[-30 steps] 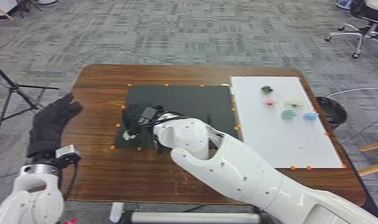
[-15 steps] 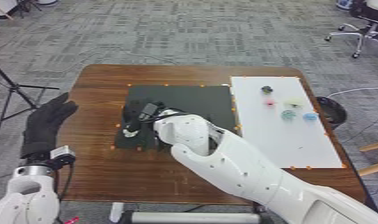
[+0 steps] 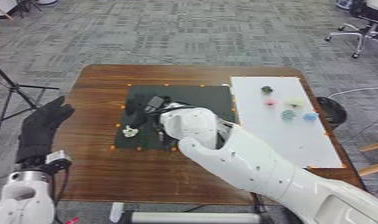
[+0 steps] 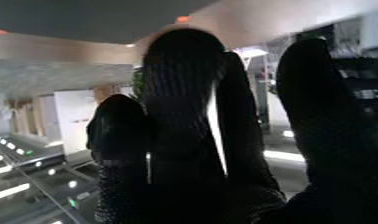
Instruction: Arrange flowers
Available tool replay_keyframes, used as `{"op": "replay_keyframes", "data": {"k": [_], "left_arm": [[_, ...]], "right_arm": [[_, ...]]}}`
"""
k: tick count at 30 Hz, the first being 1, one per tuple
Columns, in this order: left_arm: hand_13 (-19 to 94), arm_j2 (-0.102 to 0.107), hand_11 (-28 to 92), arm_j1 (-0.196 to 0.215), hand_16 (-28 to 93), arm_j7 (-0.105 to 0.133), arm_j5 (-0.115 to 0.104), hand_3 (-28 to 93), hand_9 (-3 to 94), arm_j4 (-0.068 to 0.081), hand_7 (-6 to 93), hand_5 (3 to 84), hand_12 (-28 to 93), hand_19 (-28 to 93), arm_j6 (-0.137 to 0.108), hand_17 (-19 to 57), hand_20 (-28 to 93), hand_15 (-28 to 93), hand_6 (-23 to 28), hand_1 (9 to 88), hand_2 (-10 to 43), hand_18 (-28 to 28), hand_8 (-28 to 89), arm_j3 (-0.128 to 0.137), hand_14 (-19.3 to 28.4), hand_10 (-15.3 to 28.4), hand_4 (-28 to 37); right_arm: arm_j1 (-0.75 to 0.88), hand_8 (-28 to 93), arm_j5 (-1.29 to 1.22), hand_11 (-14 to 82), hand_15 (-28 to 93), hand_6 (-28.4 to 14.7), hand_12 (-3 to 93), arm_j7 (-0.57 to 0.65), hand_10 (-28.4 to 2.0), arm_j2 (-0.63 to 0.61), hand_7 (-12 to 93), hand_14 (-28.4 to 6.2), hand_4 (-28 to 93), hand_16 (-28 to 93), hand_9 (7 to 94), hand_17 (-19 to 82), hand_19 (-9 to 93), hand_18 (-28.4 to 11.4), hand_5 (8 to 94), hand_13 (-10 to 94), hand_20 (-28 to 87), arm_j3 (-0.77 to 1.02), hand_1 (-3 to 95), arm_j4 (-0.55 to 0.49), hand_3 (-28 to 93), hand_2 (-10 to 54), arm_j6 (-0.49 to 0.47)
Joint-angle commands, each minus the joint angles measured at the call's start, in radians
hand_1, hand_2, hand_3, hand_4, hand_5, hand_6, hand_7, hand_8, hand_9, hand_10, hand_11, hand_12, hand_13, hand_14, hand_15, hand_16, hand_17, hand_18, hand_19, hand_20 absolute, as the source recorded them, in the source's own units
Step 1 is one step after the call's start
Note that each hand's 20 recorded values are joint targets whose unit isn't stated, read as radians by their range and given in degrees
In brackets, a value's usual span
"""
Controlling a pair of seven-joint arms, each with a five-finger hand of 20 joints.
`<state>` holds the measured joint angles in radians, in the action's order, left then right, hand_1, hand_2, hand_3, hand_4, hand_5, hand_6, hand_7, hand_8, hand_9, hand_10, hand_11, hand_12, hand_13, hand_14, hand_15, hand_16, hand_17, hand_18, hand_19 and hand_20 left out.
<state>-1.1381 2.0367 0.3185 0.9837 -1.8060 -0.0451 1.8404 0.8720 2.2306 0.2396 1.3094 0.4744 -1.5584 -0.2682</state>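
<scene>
I judge one white flower [image 3: 130,131] placed, at the black mat's [image 3: 199,92] eight o'clock; five flowers [image 3: 288,115] remain. My right hand [image 4: 185,120] is half-curled, empty; left hand [image 3: 43,122] likewise.

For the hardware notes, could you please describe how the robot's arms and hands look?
Both arms are glossy white with rounded shells and small dark dots. The left hand and right hand wear black fabric gloves, and a dark cable runs beside the left wrist.

Light strips [image 4: 9,192] glare in the dim wrist view.
</scene>
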Motion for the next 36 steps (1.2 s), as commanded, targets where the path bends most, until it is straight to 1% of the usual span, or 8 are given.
{"op": "replay_keyframes", "data": {"k": [1,6,8,11,14,19,25,36], "left_arm": [[39,-0.008,18,0.033,2,0.0,0.001,73,47.7,-0.009,11.5,46.3,12,8,0.023,4.1,17,17,1.7,14.4,1.7,12.0,-7,0.024,16.9,13.6,-28.3],[39,-0.001,18,0.015,2,-0.009,0.003,73,47.8,-0.006,11.6,46.4,12,8,0.021,4.1,17,17,1.5,14.4,1.8,12.0,-7,0.013,16.8,13.5,-28.3],[39,-0.005,18,0.029,2,-0.006,0.003,73,47.8,-0.016,11.6,46.4,12,8,0.018,4.2,17,17,1.5,14.5,1.8,12.0,-7,0.016,16.8,13.5,-28.3],[39,-0.003,18,0.024,2,-0.009,0.005,73,47.8,-0.019,11.6,46.3,12,8,0.01,4.2,17,17,1.6,14.5,1.8,12.0,-7,0.009,16.8,13.5,-28.3],[39,0.001,18,0.017,2,-0.008,0.004,73,47.8,-0.019,11.5,46.3,12,8,0.005,4.2,17,17,1.6,14.5,1.7,12.0,-7,0.002,16.8,13.6,-28.3],[39,0.002,18,0.016,2,-0.006,0.001,73,47.8,-0.023,11.5,46.4,12,8,-0.004,4.2,17,17,1.6,14.6,1.7,12.0,-7,0.0,16.9,13.6,-28.3],[40,-0.002,18,0.022,1,-0.002,-0.002,73,47.8,-0.028,11.6,46.6,12,7,-0.022,4.6,16,17,1.6,14.7,1.7,11.4,-7,0.001,16.8,13.6,-28.3],[40,-0.01,18,0.025,1,0.006,0.0,73,47.9,-0.031,11.7,46.7,12,7,-0.006,4.7,16,17,1.6,14.5,1.7,11.3,-7,-0.004,16.7,13.6,-28.3]], "right_arm": [[-0.05,-7,-0.115,7.1,46,-0.9,9.8,0.019,-14.9,-0.285,10,-6.3,-11,31,54.1,51,89,-16.6,53.8,84,40,0.084,39.4,-0.189,57,-1.4,0.179],[0.004,-6,-0.145,7.6,45,-2.1,14.6,0.031,-15.5,-0.414,12,-10.4,-11,30,57.5,42,80,-19.2,56.6,74,45,0.21,36.9,-0.245,61,-6.6,0.305],[0.045,-6,-0.148,7.5,44,-2.3,15.3,0.027,-15.9,-0.463,12,-11.8,-11,30,55.9,39,75,-20.1,56.0,71,46,0.266,36.1,-0.263,62,-8.6,0.339],[0.101,-6,-0.102,7.2,43,-2.5,16.1,-0.002,-16.3,-0.539,12,-12.7,-11,30,54.3,37,71,-20.7,54.4,68,49,0.319,35.3,-0.263,62,-9.4,0.415],[0.177,-6,-0.029,7.5,43,-1.9,16.0,-0.027,-14.2,-0.605,13,-12.4,-11,29,55.8,37,71,-21.0,55.0,70,49,0.385,35.5,-0.253,62,-9.5,0.432],[0.32,-6,-0.034,7.6,44,-1.0,15.8,-0.023,-13.8,-0.668,13,-11.7,-12,30,56.6,37,72,-20.9,55.2,72,50,0.516,35.6,-0.231,62,-9.5,0.393],[0.448,-7,-0.025,8.1,45,1.5,15.6,-0.002,-13.0,-0.652,15,-10.8,-12,30,58.9,39,74,-20.8,58.3,74,51,0.638,37.8,-0.182,63,-9.5,0.363],[0.62,-9,0.03,8.5,45,3.2,15.0,0.007,-12.4,-0.618,16,-10.1,-13,31,61.7,39,75,-20.7,61.9,76,52,0.761,40.5,-0.194,63,-9.5,0.302]]}}
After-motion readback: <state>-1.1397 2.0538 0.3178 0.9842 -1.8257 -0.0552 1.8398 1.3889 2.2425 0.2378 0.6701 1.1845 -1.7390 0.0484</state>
